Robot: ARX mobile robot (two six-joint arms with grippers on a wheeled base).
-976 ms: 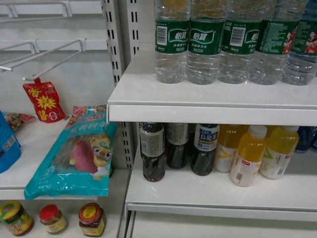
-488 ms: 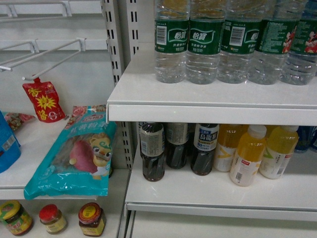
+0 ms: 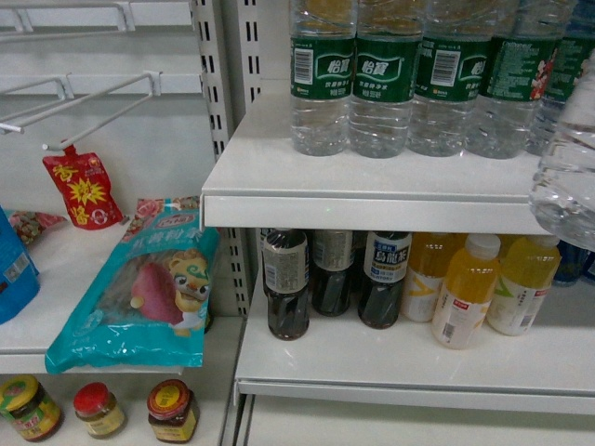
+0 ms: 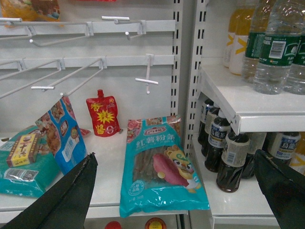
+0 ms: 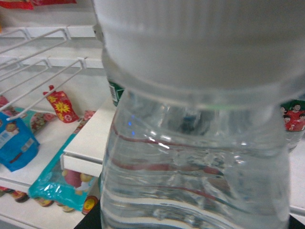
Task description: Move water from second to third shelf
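A clear ribbed water bottle (image 3: 567, 172) hangs in the air at the right edge of the head view, in front of the upper white shelf (image 3: 372, 210). It fills the right wrist view, white cap on top (image 5: 200, 124). My right gripper (image 5: 190, 225) is shut on it; only dark finger edges show at the bottom corners. Several more green-labelled water bottles (image 3: 381, 84) stand in a row on that upper shelf. My left gripper (image 4: 174, 200) is open and holds nothing, left of the shelf unit.
On the lower shelf (image 3: 390, 367) stand dark cola bottles (image 3: 288, 283) and yellow juice bottles (image 3: 465, 293). To the left lie a teal snack bag (image 3: 139, 297), a red pouch (image 3: 84, 190) and wire hooks (image 3: 84, 102). Jars (image 3: 172, 411) sit below.
The held water bottle has come into the head view at the right edge, where nothing showed before. Everything on the shelves is as it was.
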